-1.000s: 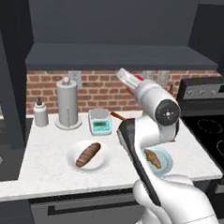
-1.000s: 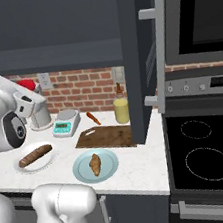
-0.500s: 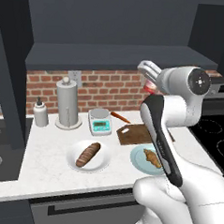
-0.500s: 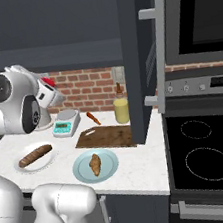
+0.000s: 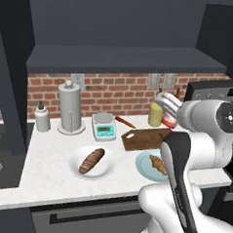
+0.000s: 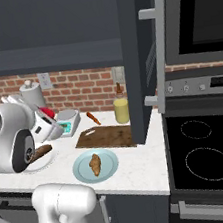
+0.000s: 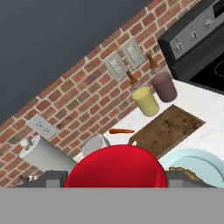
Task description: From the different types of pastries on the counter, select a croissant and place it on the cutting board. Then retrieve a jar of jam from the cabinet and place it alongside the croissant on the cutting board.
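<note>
Above the tabletop [image 5: 46,173], the pincer [image 7: 116,186] grips the red jar of jam [image 7: 117,168]; the cutting board [image 7: 168,127] lies ahead and below, bare, while the croissant [image 6: 95,164] sits on its blue plate [image 6: 82,169] beside it.

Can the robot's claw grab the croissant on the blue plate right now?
Probably not yet. The claw is full, gripping the red jar of jam. The croissant lies uncovered on the blue plate, so nothing else seems to block it.

Paper-towel holder [image 5: 71,108], kitchen scale [image 5: 104,127], yellow canister [image 6: 121,111]
</note>
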